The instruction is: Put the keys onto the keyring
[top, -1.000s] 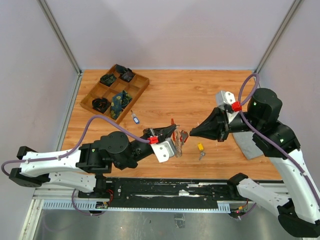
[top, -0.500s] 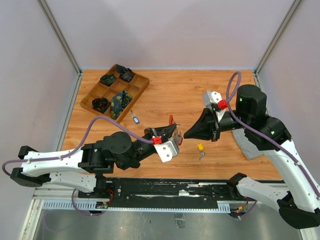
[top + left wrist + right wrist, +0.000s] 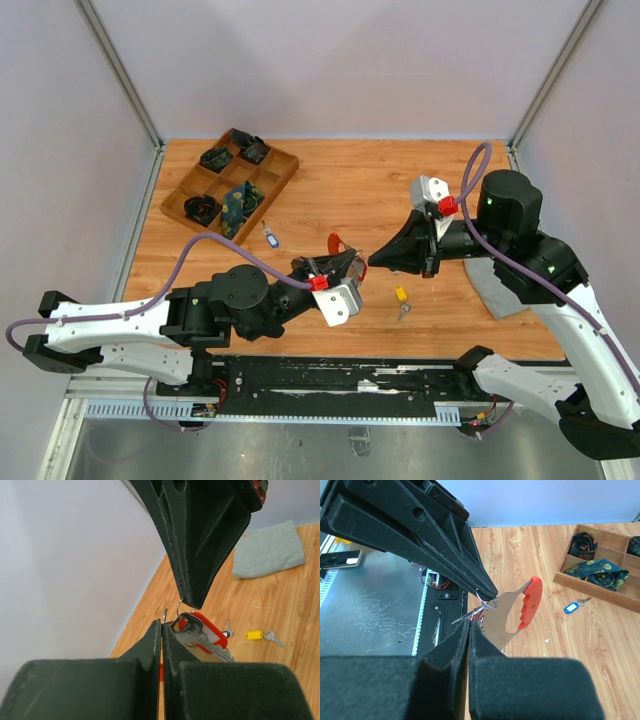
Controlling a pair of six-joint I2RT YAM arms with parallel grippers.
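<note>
My left gripper (image 3: 352, 262) is shut on the keyring (image 3: 335, 243) and holds it above the table. In the right wrist view the keyring is a flat silver plate with a curved red grip (image 3: 530, 600), hanging from a small wire ring at the left fingertips (image 3: 487, 591). My right gripper (image 3: 372, 261) meets it tip to tip and is shut on the red key (image 3: 202, 627), whose blade sticks out beside its pads (image 3: 465, 616). The yellow key (image 3: 400, 294) lies on the table below them and also shows in the left wrist view (image 3: 254, 635).
A blue-tagged key (image 3: 270, 238) lies near a wooden compartment tray (image 3: 284, 178) of dark items at the back left. A grey cloth (image 3: 500, 290) lies at the right under my right arm. A small silver key (image 3: 404, 311) lies next to the yellow one.
My right gripper has swung left and met the left gripper's tip. The left gripper has barely moved and still holds the keyring.
</note>
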